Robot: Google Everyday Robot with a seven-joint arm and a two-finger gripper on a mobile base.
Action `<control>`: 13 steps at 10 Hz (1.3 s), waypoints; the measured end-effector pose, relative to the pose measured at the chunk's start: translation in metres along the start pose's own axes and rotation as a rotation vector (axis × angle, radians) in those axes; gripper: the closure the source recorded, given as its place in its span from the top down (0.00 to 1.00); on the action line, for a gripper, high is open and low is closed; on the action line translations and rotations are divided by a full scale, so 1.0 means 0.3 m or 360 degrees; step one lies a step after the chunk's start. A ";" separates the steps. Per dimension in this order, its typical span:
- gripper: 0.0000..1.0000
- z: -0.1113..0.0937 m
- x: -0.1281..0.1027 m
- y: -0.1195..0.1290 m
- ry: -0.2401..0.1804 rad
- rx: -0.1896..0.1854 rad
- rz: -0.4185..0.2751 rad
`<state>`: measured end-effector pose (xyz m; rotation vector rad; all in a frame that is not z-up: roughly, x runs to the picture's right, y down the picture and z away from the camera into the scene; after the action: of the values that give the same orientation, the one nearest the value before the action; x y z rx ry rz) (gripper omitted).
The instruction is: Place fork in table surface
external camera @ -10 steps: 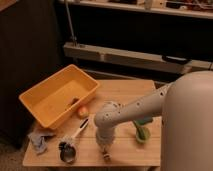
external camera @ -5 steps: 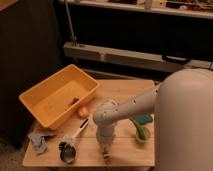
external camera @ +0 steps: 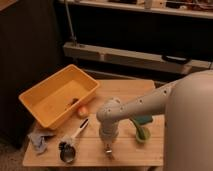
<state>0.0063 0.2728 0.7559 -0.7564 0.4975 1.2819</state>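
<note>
My gripper [external camera: 107,149] points straight down at the front part of the table surface [external camera: 125,92], a light tan wooden top. The white perforated arm [external camera: 135,106] reaches to it from the right. A tiny pale glint sits at the gripper's tip, close to the wood. It is too small to tell whether it is the fork. No fork shows anywhere else on the table.
A yellow bin [external camera: 37,98] stands at the table's left, with a small orange ball [external camera: 82,111] beside the middle of its near long side. A black-and-white utensil [external camera: 75,136] with a dark round head and a grey-blue cloth [external camera: 40,139] lie front left. A green object [external camera: 140,129] sits right of the gripper.
The gripper has edged slightly to the right above the table's front. The objects on the table have not moved.
</note>
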 end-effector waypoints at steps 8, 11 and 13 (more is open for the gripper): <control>0.18 -0.699 -0.121 -0.064 -0.0606 -0.0261 0.0049; 0.18 -0.908 -0.140 -0.123 -0.0826 -0.0343 0.0103; 0.18 -0.958 -0.144 -0.116 -0.0846 -0.0388 0.0104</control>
<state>0.0517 0.0276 0.6025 -0.5676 -0.0660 1.5541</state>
